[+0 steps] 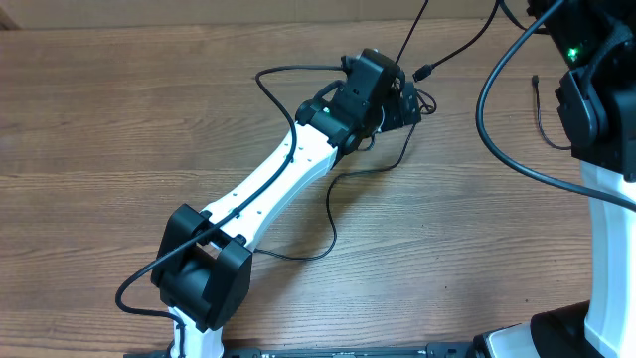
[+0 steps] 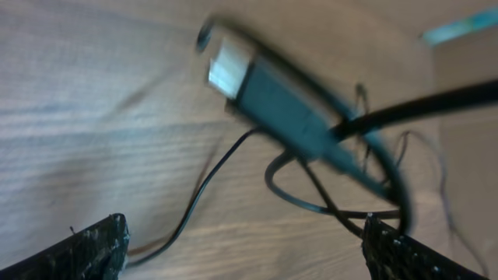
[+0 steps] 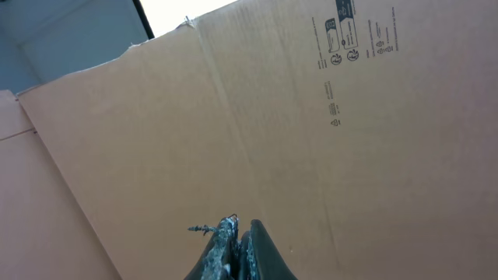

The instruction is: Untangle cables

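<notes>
**Left claw wide open, right clenched**

My left gripper (image 2: pixel 241 237) gapes, gripping nothing. A blurred plug (image 2: pixel 272 97) hangs upper centre in its view. The cables (image 1: pixel 331 214) sprawl around it on the table (image 1: pixel 119 119), upper centre overhead. My right gripper (image 3: pixel 237 249) is pinched tight, facing cardboard (image 3: pixel 350 155).

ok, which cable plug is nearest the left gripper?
The plug hanging just beyond the left gripper, at its fingertips. The other loose plug sits far off to the side, next to the right arm.
</notes>
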